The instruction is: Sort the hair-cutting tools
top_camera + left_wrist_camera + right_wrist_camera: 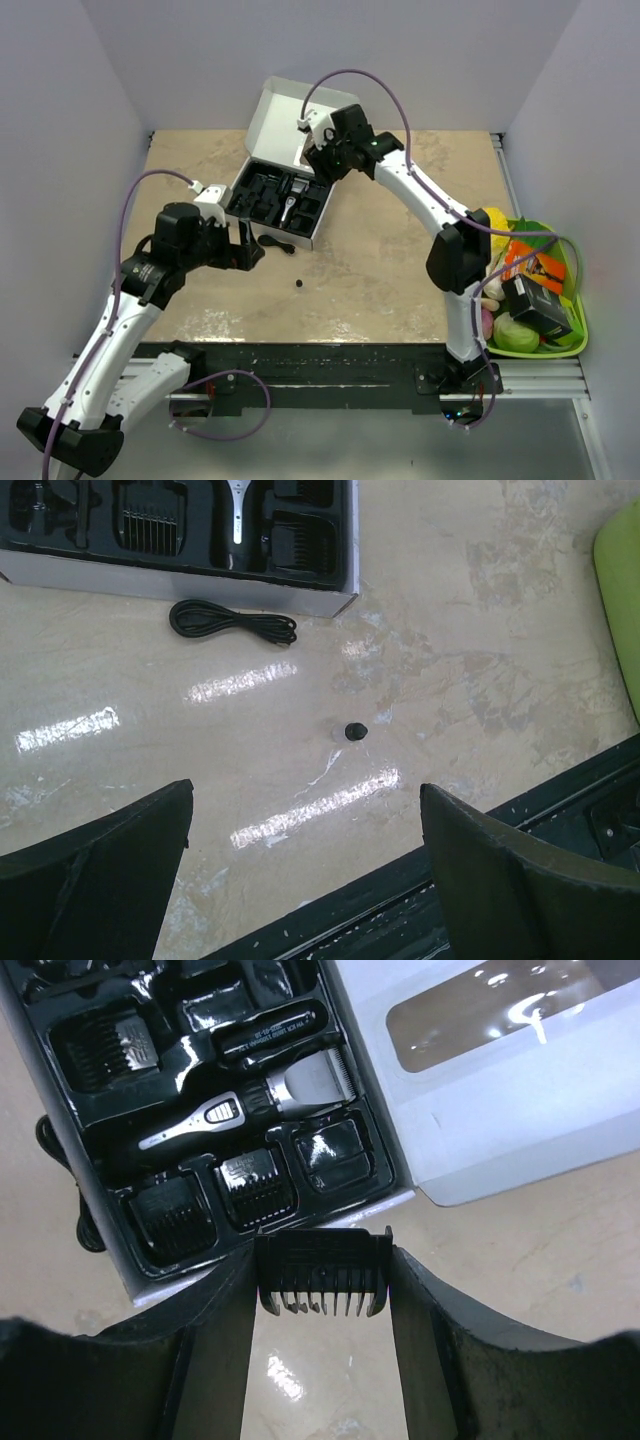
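Observation:
An open white box (pixel 268 112) holds a black moulded tray (pixel 262 196), with the black-and-silver clipper (pixel 262 1102) and several comb guards lying in its slots. My right gripper (pixel 322 1256) hovers at the tray's far right edge, shut on a black comb guard (pixel 320 1272) whose teeth point toward the camera. The coiled black cord (pixel 232 622) lies on the table just in front of the box. A tiny round black bit (pixel 355 730) sits nearer the arms. My left gripper (pixel 305 800) hangs open above bare table, short of that bit, with nothing between its fingers.
A green basket (pixel 578 330) at the table's right edge holds colourful toy vegetables and a dark box (pixel 536 305). The box's raised lid (pixel 500 1070) stands beside my right gripper. White walls enclose the table on three sides, and a black rail (pixel 520 830) runs along its near edge.

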Tool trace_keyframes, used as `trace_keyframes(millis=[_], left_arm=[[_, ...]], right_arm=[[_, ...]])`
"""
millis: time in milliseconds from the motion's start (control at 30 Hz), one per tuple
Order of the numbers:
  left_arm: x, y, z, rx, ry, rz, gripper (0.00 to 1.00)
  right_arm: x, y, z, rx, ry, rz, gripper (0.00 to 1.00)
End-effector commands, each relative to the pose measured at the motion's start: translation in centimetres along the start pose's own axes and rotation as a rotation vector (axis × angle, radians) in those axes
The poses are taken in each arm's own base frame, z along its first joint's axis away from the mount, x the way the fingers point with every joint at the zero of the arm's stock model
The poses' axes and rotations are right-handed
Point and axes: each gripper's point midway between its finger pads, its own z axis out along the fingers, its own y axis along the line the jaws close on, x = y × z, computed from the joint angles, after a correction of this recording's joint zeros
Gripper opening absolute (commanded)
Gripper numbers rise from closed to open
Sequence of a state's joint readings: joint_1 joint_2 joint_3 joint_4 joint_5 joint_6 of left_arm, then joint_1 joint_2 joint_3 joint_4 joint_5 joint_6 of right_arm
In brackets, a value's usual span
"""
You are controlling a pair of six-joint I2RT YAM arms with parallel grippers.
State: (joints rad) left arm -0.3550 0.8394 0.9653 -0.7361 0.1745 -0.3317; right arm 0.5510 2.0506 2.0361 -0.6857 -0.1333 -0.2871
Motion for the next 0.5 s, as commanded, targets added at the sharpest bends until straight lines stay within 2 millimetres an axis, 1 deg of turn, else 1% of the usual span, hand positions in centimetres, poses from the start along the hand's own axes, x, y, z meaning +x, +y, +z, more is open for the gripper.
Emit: trace_keyframes(millis=[0, 100, 133, 167, 233, 300, 367, 400, 467], left_arm=[[-1.4, -0.5, -0.2, 0.007, -0.032, -0.015, 1.00], [-1.5, -0.7, 0.1, 0.015, -0.030, -0.018, 1.00], [-1.6, -0.7, 0.1, 0.015, -0.031, -0.017, 1.00], [-1.5, -0.7, 0.2, 0.014, -0.028, -0.018, 1.00], [-1.5, -0.6, 0.4, 0.012, -0.022, -0.014, 1.00], [-1.4, -0.4, 0.6, 0.004, -0.017, -0.014, 1.00], [-1.5, -0.4, 0.7, 0.004, -0.015, -0.013, 1.00], [-1.5, -0.4, 0.7, 0.003, -0.013, -0.014, 1.00], [-1.4, -0.4, 0.8, 0.002, -0.010, -0.011, 1.00]], right_arm=[[-2.0, 0.5, 1.6, -0.046, -0.051, -0.051, 0.43], [-1.5, 0.7, 3.6, -0.063, -0.038, -0.070, 0.43], [-2.0, 0.5, 3.7, -0.060, -0.053, -0.078, 0.43], [-1.5, 0.6, 4.6, -0.070, -0.044, -0.090, 0.44], [-1.7, 0.5, 5.2, -0.072, -0.050, -0.104, 0.44], [-1.0, 0.5, 6.3, -0.083, -0.034, -0.118, 0.45], [-0.9, 0.6, 7.0, -0.091, -0.034, -0.129, 0.45], [-0.4, 0.7, 7.7, -0.100, -0.026, -0.131, 0.45], [-0.3, 0.8, 8.3, -0.106, -0.027, -0.140, 0.45]])
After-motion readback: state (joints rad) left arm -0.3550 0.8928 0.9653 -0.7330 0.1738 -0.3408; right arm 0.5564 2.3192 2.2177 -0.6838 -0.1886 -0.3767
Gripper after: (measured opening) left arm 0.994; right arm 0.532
